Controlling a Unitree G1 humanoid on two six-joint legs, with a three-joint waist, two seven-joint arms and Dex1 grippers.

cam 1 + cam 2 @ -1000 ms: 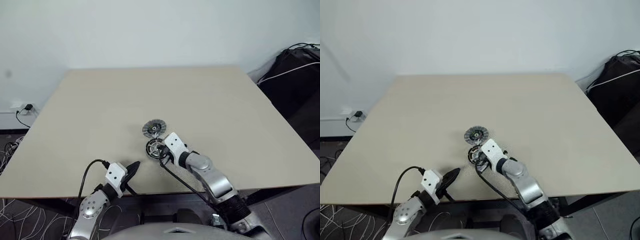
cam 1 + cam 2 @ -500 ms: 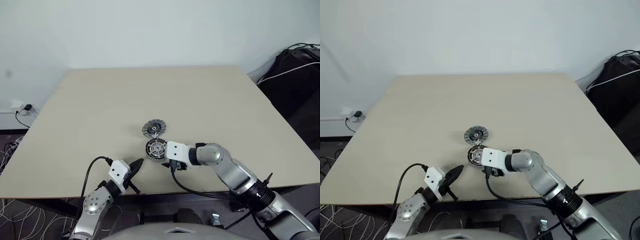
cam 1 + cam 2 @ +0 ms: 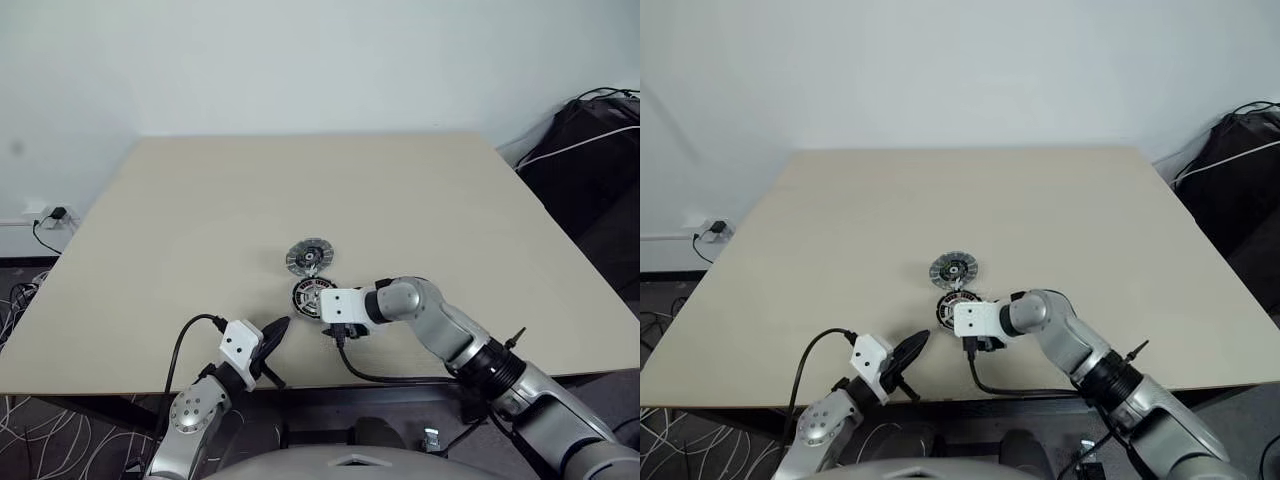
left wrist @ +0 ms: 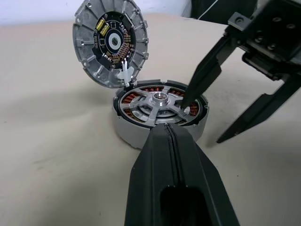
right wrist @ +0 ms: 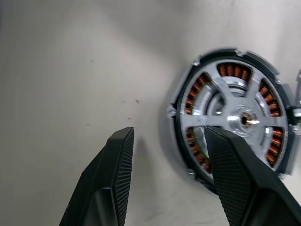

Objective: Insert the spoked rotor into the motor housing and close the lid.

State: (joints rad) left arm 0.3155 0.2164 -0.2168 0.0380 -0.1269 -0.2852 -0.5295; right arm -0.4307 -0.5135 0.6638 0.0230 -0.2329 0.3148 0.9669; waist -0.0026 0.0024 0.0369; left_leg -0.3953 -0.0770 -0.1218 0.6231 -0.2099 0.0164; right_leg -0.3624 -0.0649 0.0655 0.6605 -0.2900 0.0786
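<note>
Setting: we judge this a plain office or lab room.
Work surface: a bare beige table (image 3: 200, 200) set against a blank white wall (image 3: 300, 60).
Floor: grey carpet with loose cables (image 3: 20, 300) and a wall socket (image 3: 45, 215).
Corner: we note a black bag (image 3: 590, 150) beside the table.

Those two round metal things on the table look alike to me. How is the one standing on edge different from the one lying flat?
The lid stands tilted up, its inner face showing a dark circuit board; the motor housing lies flat, showing silver spokes over copper windings. The lid is a thin disc with a ribbed rim; the motor housing is a thicker, smooth-walled puck. Both are round, silver and similarly wide.
</note>
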